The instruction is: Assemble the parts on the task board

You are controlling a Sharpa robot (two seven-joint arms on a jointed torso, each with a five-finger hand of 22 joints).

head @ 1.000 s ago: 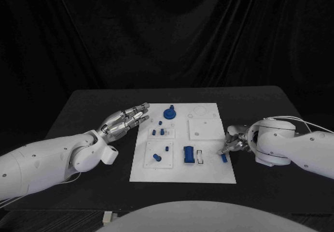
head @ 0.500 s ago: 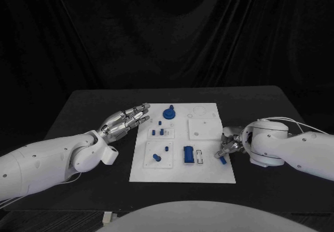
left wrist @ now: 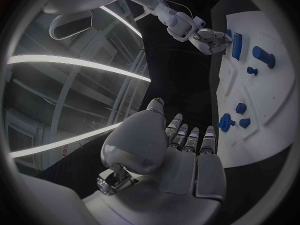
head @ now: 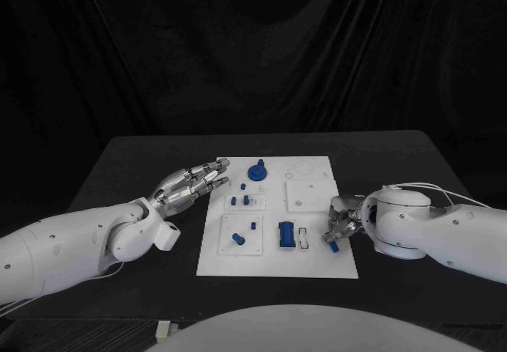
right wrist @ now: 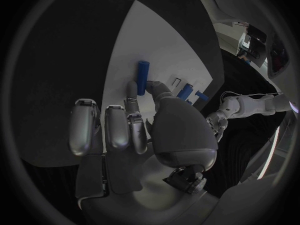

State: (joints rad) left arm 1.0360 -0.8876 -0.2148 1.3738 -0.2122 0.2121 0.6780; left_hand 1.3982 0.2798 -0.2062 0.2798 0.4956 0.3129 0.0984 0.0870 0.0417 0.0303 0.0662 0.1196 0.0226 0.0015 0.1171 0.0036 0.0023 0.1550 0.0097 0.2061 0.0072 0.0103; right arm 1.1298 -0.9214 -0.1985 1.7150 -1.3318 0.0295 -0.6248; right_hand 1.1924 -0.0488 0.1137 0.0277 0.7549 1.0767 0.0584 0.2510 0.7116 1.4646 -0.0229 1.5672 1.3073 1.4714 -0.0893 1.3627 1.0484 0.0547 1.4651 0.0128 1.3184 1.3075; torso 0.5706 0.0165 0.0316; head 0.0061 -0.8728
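Mid-assembly at the black desk: pick-up and carry of a blue peg at the right edge of the white task board, judged the step in hand. Right hand low over that edge, fingers curled down, thumb and a finger closed round the small blue cylinder; grip looks like a pinch, though contact is hard to confirm from the head view. In the right wrist view, same blue peg held between the thumb and a fingertip, over the white board.

Next move, by judgement: the pinch kept firm, a lift clear of the board, then a carry inward toward the open slot beside the blue block, with the peg kept flat for seating. Risk of the peg rolling off the edge if the pinch slips.

Beyond the right fingers, toward the board's middle: a blue block beside a small slot, a short blue pin, and farther off a blue knob.

Left hand idle, hovering just off the board's left edge, fingers stretched and slightly apart, holding nothing; seen in the left wrist view as left fingers pointing at the board.
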